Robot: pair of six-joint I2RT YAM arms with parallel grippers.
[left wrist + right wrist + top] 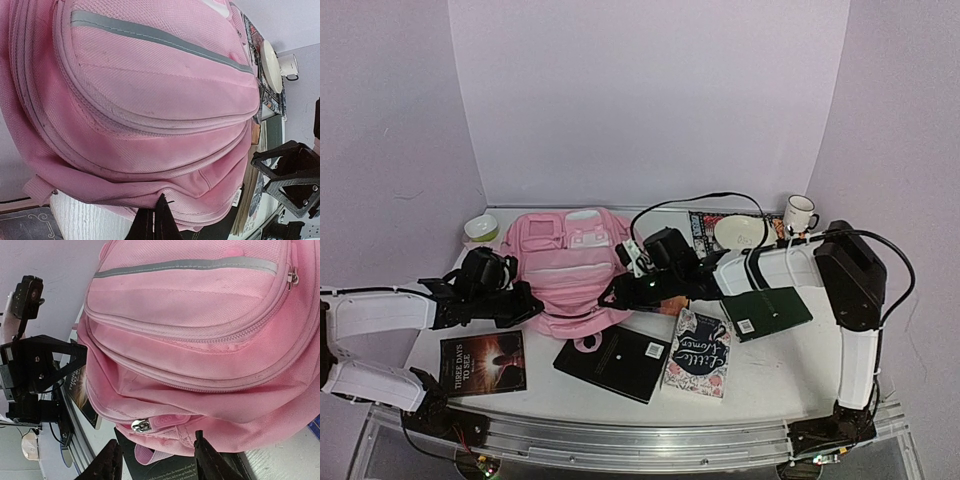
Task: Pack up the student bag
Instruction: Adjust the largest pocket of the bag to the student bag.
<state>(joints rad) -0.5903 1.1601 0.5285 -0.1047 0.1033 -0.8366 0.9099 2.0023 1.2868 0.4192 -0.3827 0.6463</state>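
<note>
Two grippers flank the large soft pink fabric student bag, which lies flat on the white table, left of centre, with its pale front pockets facing up. Left gripper — fingers pressed together, tips against the bag's lower seam; I cannot tell whether any fabric is nipped between them. Right gripper — partly open and holding nothing, with the bag's pink loop between its fingers, below a silver zipper pull. A black hardcover book lies just beside the bag's near edge.
</note>
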